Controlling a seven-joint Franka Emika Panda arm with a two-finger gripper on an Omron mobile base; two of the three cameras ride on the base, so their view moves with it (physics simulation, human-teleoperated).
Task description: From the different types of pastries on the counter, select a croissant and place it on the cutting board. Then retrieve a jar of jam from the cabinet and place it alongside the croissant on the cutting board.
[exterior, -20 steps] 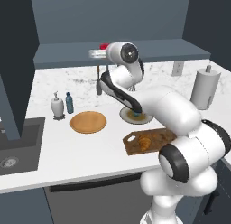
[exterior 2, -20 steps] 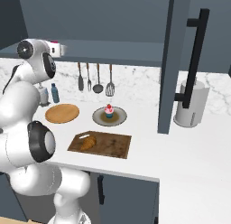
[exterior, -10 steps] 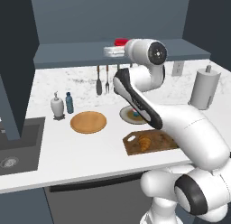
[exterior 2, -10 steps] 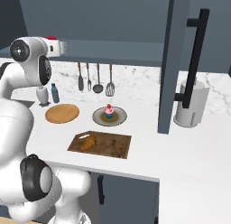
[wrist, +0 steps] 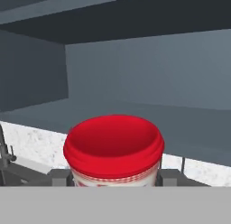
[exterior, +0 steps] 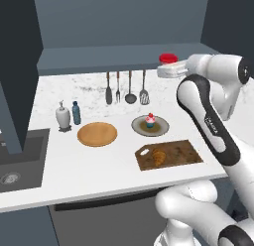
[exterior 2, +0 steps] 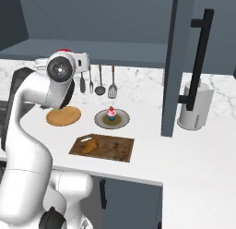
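The claw (wrist: 115,182) is clamped on the jar (wrist: 113,151), up by the front edge of the cabinet (exterior: 114,56) shelf. Below it, the croissant (exterior: 158,156) lies at the board's (exterior: 186,153) left end, with bare board to its right.

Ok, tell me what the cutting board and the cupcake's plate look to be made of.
The cutting board looks like dark wood with a matte finish: brown and mottled with grain-like streaks. The plate under the cupcake seems glazed ceramic or stoneware, olive-brown with a lighter grey rim, though the render leaves that open.
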